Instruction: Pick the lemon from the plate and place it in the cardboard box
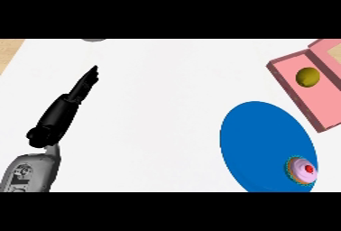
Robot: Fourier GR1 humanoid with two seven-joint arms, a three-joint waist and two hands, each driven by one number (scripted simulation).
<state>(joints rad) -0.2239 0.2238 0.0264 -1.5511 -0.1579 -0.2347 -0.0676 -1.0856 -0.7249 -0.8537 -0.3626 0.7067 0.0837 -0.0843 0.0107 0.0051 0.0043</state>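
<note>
Sitting inside the pink box [313, 92], the lemon [307, 76] is leaving little risk; the left hand [73, 101], fingers straight and together, is resting far off, right hand unseen.

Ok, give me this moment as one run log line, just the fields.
lemon: in pink box | blue plate: holds cupcake only | left hand: open, fingers straight, holds nothing | right hand: not in view
</note>
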